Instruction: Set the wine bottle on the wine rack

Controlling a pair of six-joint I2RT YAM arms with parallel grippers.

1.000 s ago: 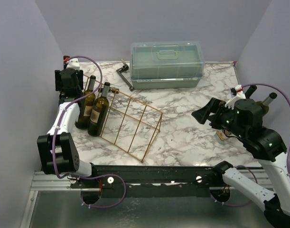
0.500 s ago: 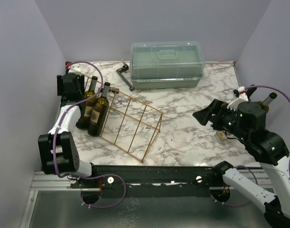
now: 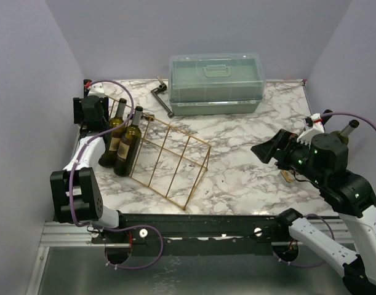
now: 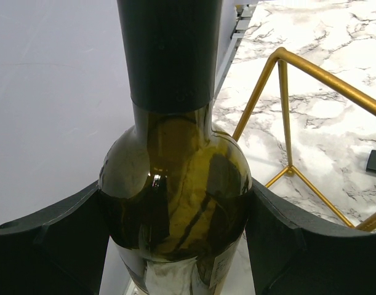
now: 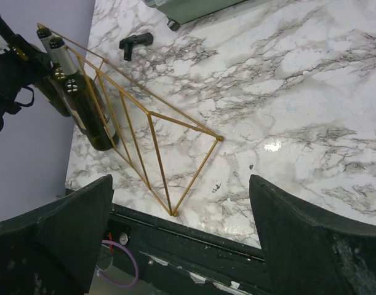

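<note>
As I read the top view, the left arm [image 3: 83,160] runs up the left edge of the desk [image 3: 249,129], its end effector [image 3: 96,117] at the far left end of the wine rack [image 3: 175,157]. Two bottles lean in the rack at that end: the wine bottle [image 3: 109,146] nearest the wall and a second bottle [image 3: 127,150] just beside it. The right arm [image 3: 335,178] is folded above the desk's right side, its end effector [image 3: 266,150] spread open in the air, well apart from the rack. One green lidded box [image 3: 215,83] sits at the back, with one black tool [image 3: 162,98] beside it.

On the left wrist view, the two fingers [image 4: 52,246] stand wide apart on either side of the wine bottle's shoulder. The end effector is holding the bottle, and the fingers press on the glass. One gold corner of the rack [image 4: 284,104] shows to the right.

On the right wrist view, the two fingers [image 5: 58,227] are parted above bare marble, holding nothing. I count two bottles in the rack [image 5: 149,114].
</note>
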